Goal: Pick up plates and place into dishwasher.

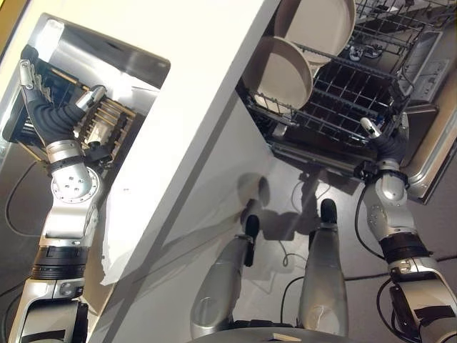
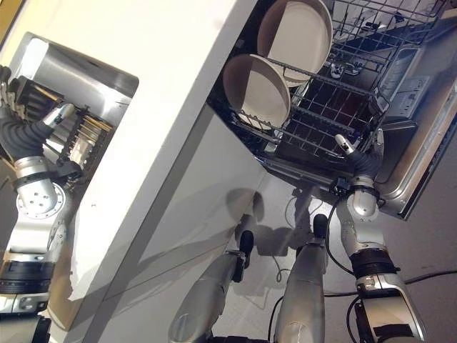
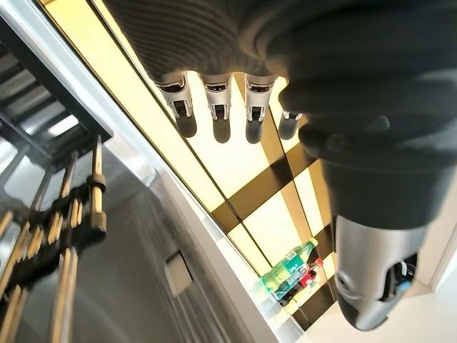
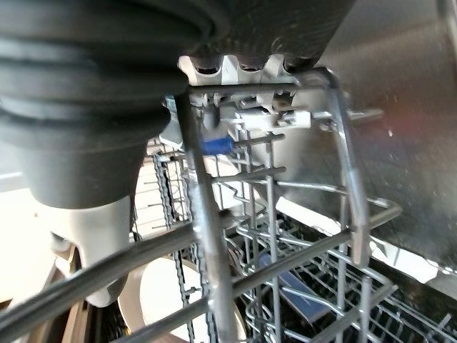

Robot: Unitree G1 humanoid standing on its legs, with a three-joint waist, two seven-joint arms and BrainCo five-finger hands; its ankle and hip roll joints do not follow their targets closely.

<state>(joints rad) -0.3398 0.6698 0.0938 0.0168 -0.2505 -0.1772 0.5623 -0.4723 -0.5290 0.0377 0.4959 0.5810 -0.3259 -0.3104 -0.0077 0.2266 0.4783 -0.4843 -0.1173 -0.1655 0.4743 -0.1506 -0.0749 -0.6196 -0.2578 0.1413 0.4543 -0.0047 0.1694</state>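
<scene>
Two plates (image 1: 280, 71) (image 1: 318, 25) upright in rack (image 1: 357, 93). Right hand (image 1: 382, 139) at rack's edge, fingers open near rack wire. Left hand (image 3: 221, 107) relaxed, empty.

- A long white counter (image 1: 207, 93) runs slantwise through the room, its white cabinet front (image 2: 178, 236) dropping to a pale grey floor (image 1: 285, 193).
- On one side of the counter a steel sink (image 1: 107, 61) is sunk into its top, catching bright light.
- Beyond the sink rise glowing yellow wall panels (image 3: 235, 179) with dark bands.
</scene>
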